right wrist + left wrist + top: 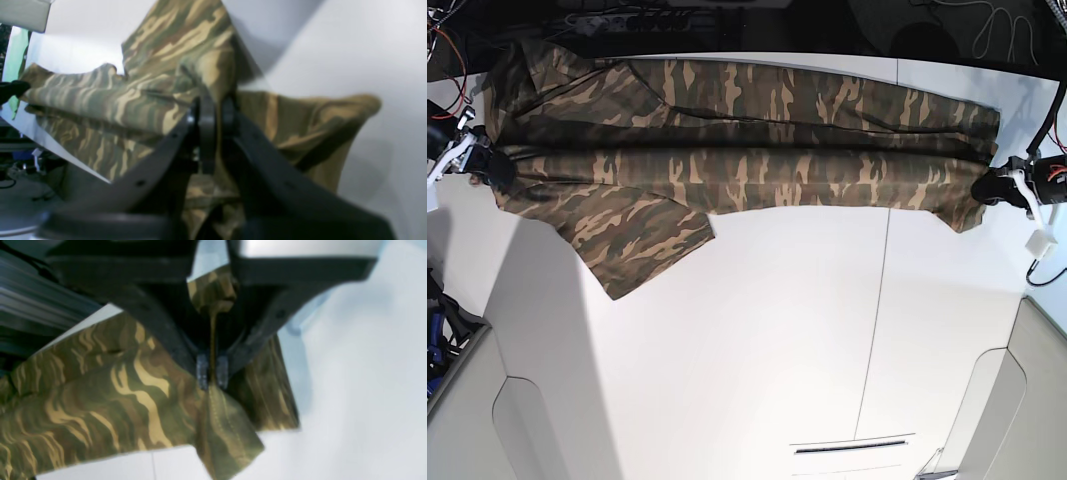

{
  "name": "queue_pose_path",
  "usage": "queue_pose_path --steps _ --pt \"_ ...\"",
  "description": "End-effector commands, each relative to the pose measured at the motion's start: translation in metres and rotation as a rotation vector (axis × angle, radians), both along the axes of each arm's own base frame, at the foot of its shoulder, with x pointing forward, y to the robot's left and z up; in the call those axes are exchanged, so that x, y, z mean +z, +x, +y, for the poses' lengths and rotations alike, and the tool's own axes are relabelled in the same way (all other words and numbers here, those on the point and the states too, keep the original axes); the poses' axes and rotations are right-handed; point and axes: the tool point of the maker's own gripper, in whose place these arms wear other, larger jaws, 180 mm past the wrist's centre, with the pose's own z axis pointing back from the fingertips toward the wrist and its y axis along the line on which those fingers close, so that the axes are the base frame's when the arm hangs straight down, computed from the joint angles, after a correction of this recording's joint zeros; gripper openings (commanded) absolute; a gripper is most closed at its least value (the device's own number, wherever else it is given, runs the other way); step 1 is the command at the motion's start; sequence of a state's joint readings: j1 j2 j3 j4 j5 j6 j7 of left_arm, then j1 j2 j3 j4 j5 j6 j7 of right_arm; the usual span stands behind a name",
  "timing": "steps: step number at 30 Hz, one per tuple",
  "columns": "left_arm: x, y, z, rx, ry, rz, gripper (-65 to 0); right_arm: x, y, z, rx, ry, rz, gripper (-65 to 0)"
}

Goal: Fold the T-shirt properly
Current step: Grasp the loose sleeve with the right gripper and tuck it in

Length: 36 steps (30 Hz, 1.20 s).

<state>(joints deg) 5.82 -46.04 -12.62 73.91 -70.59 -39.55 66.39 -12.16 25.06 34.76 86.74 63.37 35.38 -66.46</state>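
Observation:
The camouflage T-shirt (747,150) lies stretched in a long band across the far side of the white table (777,350). One sleeve (642,235) spreads toward the front at the left. My left gripper (989,187) is at the right end of the band. In the left wrist view the left gripper (212,373) is shut on a pinched fold of the T-shirt (100,400). My right gripper (489,168) holds the opposite end. In the right wrist view the right gripper (215,110) is shut on bunched cloth of the T-shirt (150,100).
Cables (627,15) lie in the dark strip beyond the table's far edge. A thin seam (887,300) runs down the tabletop. Grey panels sit at the front left (527,430) and front right (1017,400). A small white block (1037,245) hangs by the right arm.

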Motion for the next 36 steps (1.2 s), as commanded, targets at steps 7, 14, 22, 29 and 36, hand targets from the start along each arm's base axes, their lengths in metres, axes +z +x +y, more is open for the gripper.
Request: queue_pose_path --steps 7,14,22,29,36 --pt "0.01 0.004 0.004 -0.005 0.008 -0.031 -65.0 -0.005 0.001 -0.011 -0.029 -0.073 0.003 -43.0" --pt "0.01 0.004 0.005 -0.004 0.009 -0.034 -65.0 0.012 0.021 -0.02 -0.097 -0.077 -0.107 -26.0" --pt "0.01 0.005 0.005 -0.003 0.009 -0.036 -65.0 0.042 0.066 -0.032 -0.146 -0.126 -0.23 -26.0" --pt "0.011 0.007 0.004 0.003 0.003 -0.047 -65.0 0.046 0.095 -0.016 -0.128 -0.166 -0.285 -26.0" --pt "0.006 0.006 -0.004 0.005 -0.019 -0.046 -65.0 -0.002 0.116 0.018 -0.054 -0.14 -0.195 -26.0"
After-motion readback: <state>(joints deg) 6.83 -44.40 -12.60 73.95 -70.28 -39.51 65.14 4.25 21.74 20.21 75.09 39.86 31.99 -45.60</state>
